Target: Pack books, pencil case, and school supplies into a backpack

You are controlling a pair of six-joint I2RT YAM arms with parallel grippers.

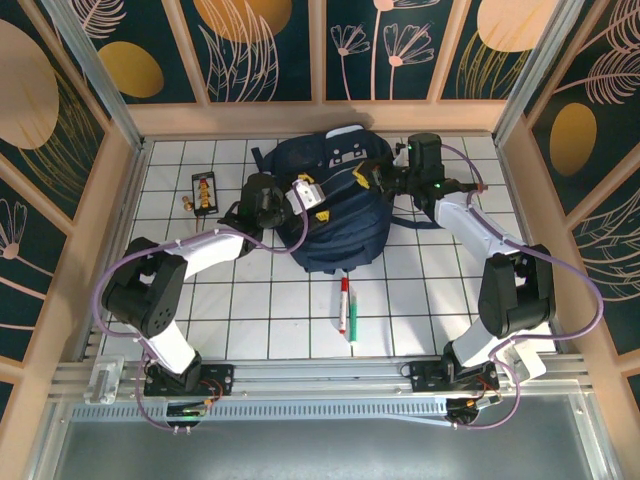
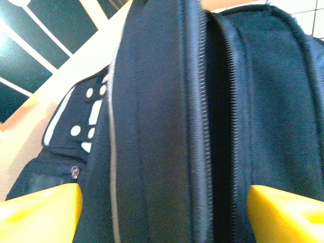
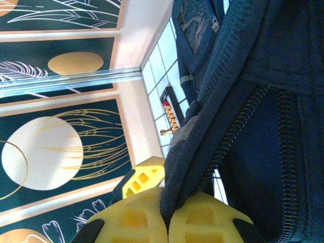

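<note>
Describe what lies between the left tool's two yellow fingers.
In the left wrist view, navy fabric of the backpack, with an unzipped gap, lies between the wide-apart fingers of the left tool.

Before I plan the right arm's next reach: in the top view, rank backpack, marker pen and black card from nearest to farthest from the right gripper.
1. Backpack: its fabric is pinched in the right gripper.
2. Marker pen: on the table, on the near side of the backpack.
3. Black card: beyond the backpack, on the table's left.
</note>
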